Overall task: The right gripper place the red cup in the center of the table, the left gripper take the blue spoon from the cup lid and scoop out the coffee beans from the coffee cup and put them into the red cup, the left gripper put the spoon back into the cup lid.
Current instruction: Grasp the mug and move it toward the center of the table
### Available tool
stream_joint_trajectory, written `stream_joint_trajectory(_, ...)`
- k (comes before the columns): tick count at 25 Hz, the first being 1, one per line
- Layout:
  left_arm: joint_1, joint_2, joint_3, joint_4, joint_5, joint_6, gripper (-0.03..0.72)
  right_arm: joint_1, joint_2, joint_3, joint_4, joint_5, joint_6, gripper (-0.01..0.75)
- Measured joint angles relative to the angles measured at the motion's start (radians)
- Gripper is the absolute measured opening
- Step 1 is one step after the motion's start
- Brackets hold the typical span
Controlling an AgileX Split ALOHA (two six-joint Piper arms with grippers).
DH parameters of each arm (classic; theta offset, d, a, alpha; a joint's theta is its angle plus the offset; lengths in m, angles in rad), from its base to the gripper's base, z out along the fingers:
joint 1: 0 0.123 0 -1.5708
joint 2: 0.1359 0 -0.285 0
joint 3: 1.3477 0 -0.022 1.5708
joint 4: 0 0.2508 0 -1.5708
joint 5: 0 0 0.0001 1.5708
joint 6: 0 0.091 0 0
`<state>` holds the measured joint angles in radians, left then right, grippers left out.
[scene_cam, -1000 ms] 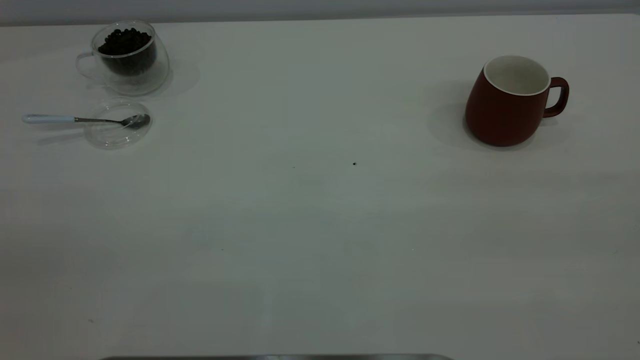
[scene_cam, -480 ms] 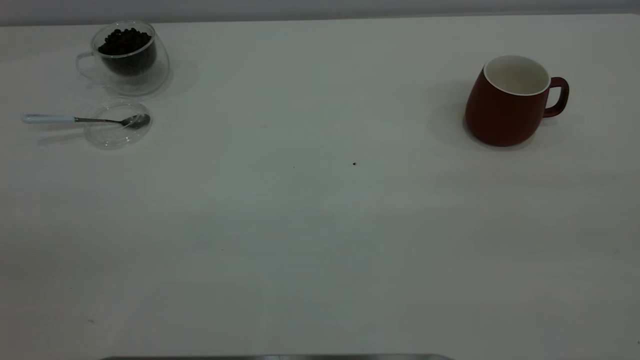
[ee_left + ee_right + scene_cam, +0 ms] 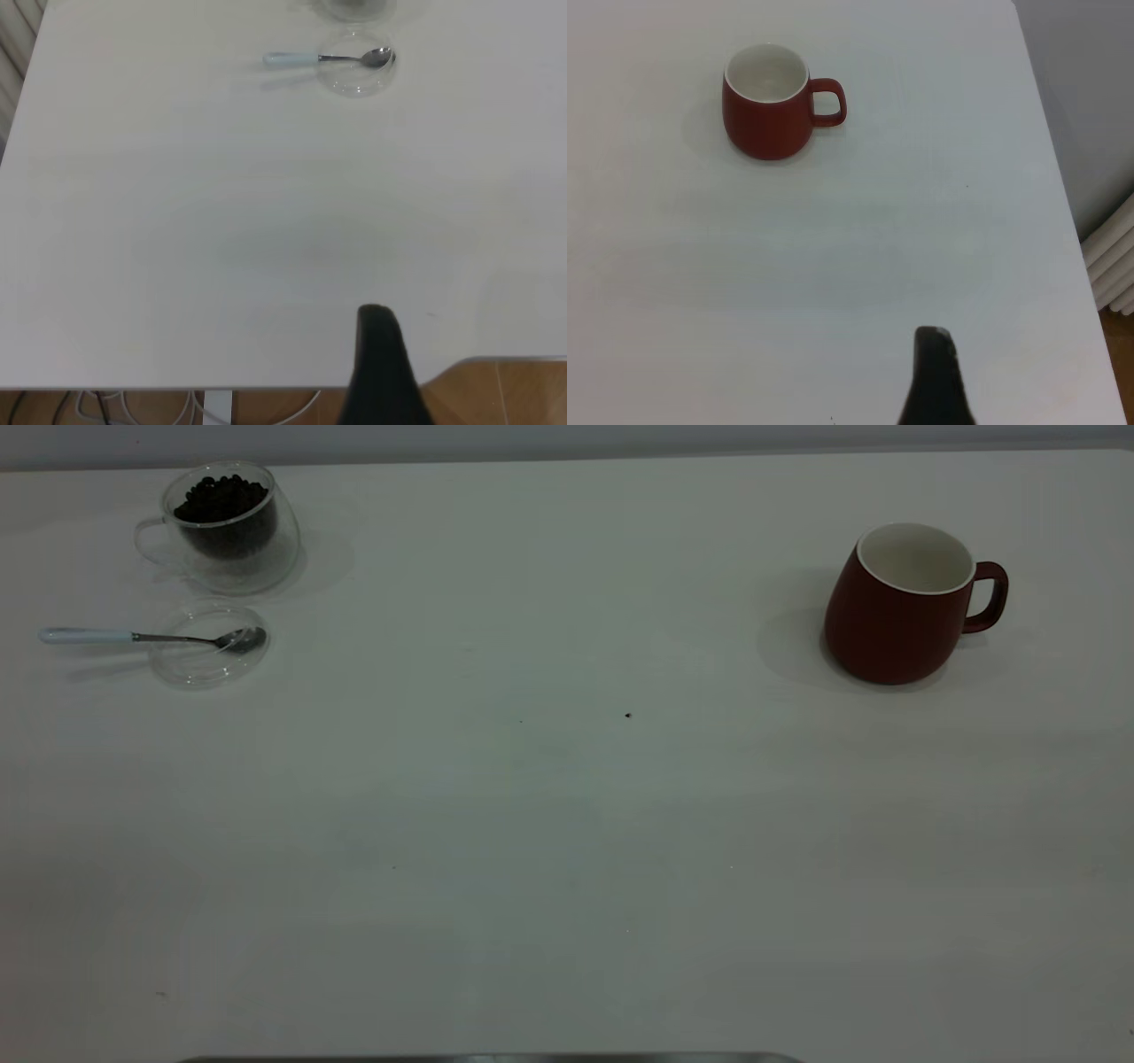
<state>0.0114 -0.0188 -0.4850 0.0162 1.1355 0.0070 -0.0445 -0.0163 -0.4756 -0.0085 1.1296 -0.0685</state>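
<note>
The red cup (image 3: 897, 607) stands upright at the back right of the table (image 3: 567, 850), handle to the right, white inside; it also shows far off as the red cup (image 3: 768, 104). At the back left the clear coffee cup (image 3: 226, 531) holds the coffee beans (image 3: 220, 499). In front of it the blue spoon (image 3: 142, 637) rests with its bowl in the cup lid (image 3: 209, 646) and its pale handle sticking out left. The left gripper (image 3: 376, 319) hangs over the table's near edge, far from the spoon (image 3: 323, 58) and lid (image 3: 357, 74). The right gripper (image 3: 933, 341) is well short of the cup.
A tiny dark speck (image 3: 628, 715) lies near the middle of the table. White curtain folds (image 3: 1112, 266) show past the table's edge in the right wrist view, and cables (image 3: 133, 407) hang below the edge in the left wrist view.
</note>
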Motion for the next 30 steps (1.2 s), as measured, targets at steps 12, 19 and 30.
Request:
stream_joint_trajectory(12,0.000,0.000,0.000,0.000,0.000,0.001,0.584,0.000,0.000,0.000,0.000,0.000,-0.009,0.590)
stream_joint_trajectory(19,0.000,0.000,0.000,0.000,0.000,0.001,0.584,0.000,0.035,-0.011,-0.022,-0.003,-0.042,0.590)
stream_joint_trajectory(30,0.000,0.000,0.000,0.000,0.000,0.001,0.584,0.000,0.643,-0.193,-0.041,-0.063,-0.234,0.590)
